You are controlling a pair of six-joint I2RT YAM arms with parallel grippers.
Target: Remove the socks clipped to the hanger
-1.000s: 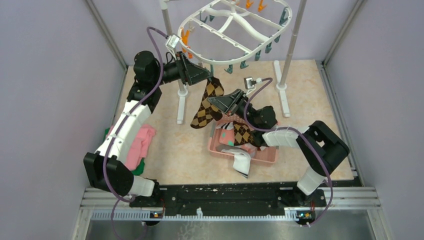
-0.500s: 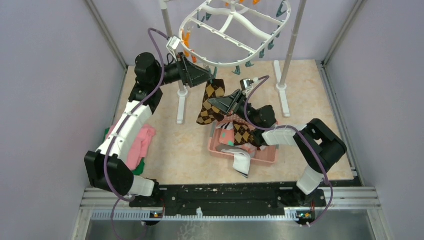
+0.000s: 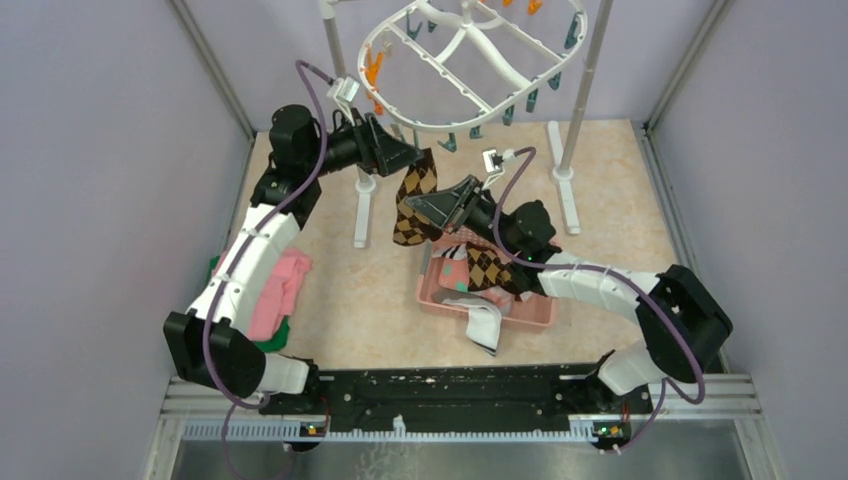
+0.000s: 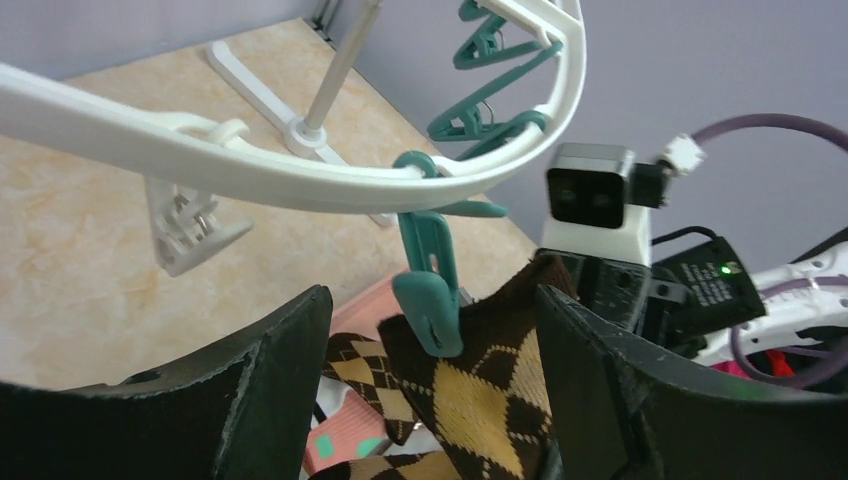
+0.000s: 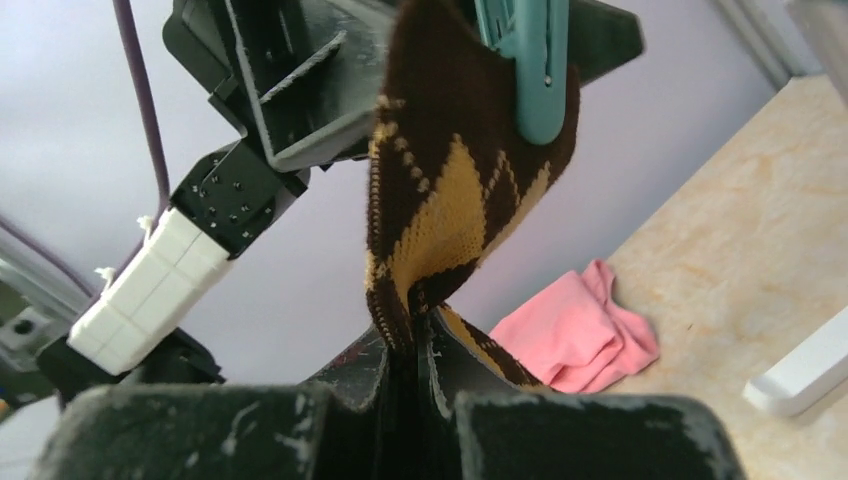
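Top external view, nearest first: the pink basket (image 3: pixel 520 312) on the worktop (image 3: pixel 370 300) holds a white sock (image 3: pixel 483 322), a pink spotted sock (image 3: pixel 455 275) and a loose argyle sock (image 3: pixel 487 268). Just beyond it, the right gripper (image 3: pixel 435 203) is closed tight on the lower part of the clipped argyle sock (image 3: pixel 412 195). The right wrist view shows the cloth pinched flat between its fingers.

Above that, the left gripper (image 3: pixel 405 153) stands wide open. Its fingers sit either side of the teal clip (image 4: pixel 428 290) biting the sock's cuff, not yet pressing it. Farthest is the hanger (image 3: pixel 480 55), with the sock dangling from its near rim.

Over the last second the ring has swung up and back, the left gripper has opened wider at the clip, and the hanging sock has drawn in shorter. The last sock is not yet free, and squeezing the clip looks like the step in hand.
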